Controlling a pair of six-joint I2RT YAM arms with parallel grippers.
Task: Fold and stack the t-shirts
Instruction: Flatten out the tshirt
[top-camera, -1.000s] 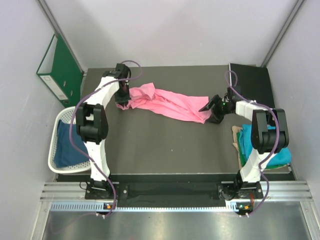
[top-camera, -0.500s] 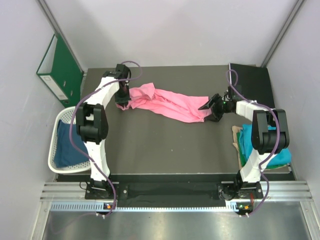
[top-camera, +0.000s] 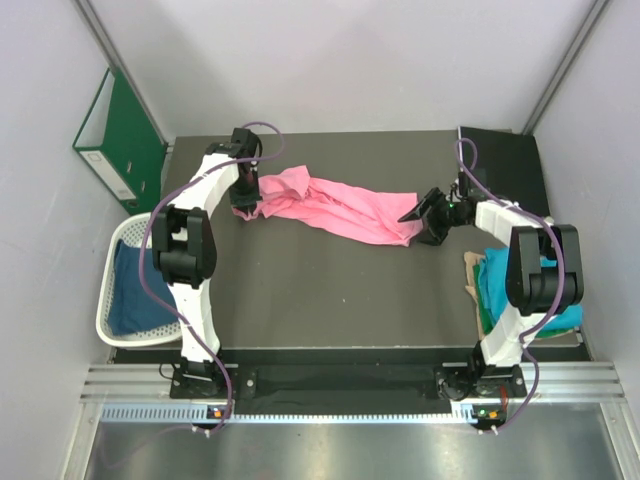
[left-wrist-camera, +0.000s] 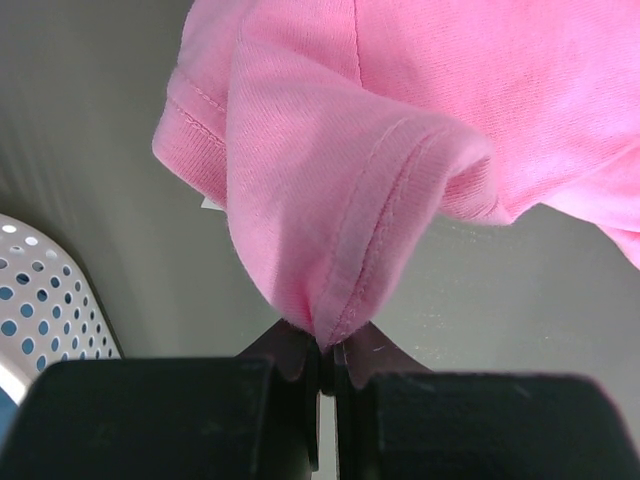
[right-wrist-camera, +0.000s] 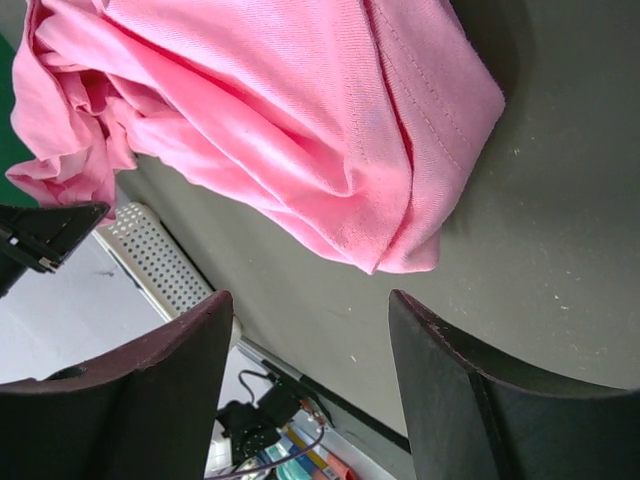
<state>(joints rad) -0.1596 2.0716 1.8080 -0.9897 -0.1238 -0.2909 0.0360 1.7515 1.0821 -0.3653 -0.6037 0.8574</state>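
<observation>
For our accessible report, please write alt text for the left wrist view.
The left gripper is shut on a fold of the pink t-shirt, bunched over the dark table. A white basket with holes shows at lower left.

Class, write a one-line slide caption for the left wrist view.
Left tool shut on a hem fold of the pink shirt, with the basket at lower left.

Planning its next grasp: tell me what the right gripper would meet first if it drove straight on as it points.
Probably the pink t-shirt: its folded end lies just ahead of the right gripper, whose jaws stand open.
</observation>
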